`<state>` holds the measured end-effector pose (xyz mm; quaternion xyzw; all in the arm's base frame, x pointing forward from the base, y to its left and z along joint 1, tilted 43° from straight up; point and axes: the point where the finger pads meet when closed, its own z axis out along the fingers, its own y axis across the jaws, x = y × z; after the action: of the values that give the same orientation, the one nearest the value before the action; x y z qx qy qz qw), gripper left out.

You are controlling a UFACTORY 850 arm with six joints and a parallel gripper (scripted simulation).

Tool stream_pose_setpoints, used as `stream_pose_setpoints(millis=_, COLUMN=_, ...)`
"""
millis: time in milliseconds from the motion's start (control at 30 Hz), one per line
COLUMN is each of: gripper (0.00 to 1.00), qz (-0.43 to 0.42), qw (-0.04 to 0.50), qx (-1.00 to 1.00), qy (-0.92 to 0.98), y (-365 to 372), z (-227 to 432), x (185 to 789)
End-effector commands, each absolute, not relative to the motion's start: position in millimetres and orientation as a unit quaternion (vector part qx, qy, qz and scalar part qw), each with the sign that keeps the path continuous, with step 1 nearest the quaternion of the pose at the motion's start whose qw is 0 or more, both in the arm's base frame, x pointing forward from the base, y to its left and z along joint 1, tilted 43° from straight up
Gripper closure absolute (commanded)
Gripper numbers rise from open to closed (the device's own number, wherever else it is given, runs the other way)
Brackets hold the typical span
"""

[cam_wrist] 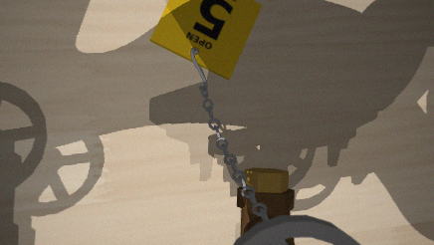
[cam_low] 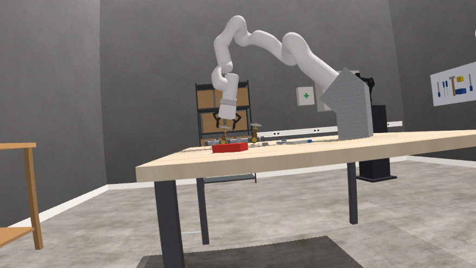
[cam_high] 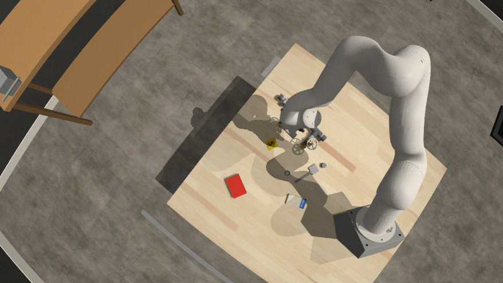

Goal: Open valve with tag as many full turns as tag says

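A yellow tag (cam_wrist: 206, 30) (cam_high: 270, 143) reading "OPEN 5" lies on the wooden table (cam_high: 246, 239). A chain (cam_wrist: 219, 134) ties it to a brass valve (cam_wrist: 266, 181) (cam_low: 225, 134). The rim of that valve's grey handwheel (cam_wrist: 294, 231) shows at the bottom of the wrist view. My gripper (cam_low: 226, 122) is open and hangs just above this handwheel, holding nothing. In the overhead view the wrist hides both the gripper and this valve. A second valve (cam_high: 311, 142) (cam_low: 255, 131) stands further along the same grey pipe, to the right of the gripper.
A red box (cam_high: 235, 185) (cam_low: 229, 147) lies in front of the valves. A small hammer (cam_high: 307, 173), a nut (cam_high: 287, 172), a grey cylinder (cam_high: 322, 165) and a white-and-blue box (cam_high: 295, 200) lie between the valves and the robot base (cam_high: 369, 234).
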<state>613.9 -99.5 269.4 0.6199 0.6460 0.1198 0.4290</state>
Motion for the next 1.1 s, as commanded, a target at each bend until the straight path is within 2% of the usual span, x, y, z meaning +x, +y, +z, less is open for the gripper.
stream_pose_setpoints(millis=0, gripper=0.0, qz=0.12, qw=0.429, qx=0.62, qy=0.646, y=-99.3, z=270.0, x=614.2)
stream_pose_setpoints(millis=367, gripper=0.0, qz=0.13, qw=0.427, qx=0.634, qy=0.632, y=-99.3, z=270.0, x=614.2)
stream_pose_setpoints(millis=733, gripper=0.0, qz=0.189, qw=0.404, qx=0.718, qy=0.535, y=-99.3, z=270.0, x=614.2)
stream_pose_setpoints(millis=1067, gripper=0.0, qz=0.289, qw=0.336, qx=0.838, qy=0.318, y=-99.3, z=270.0, x=614.2)
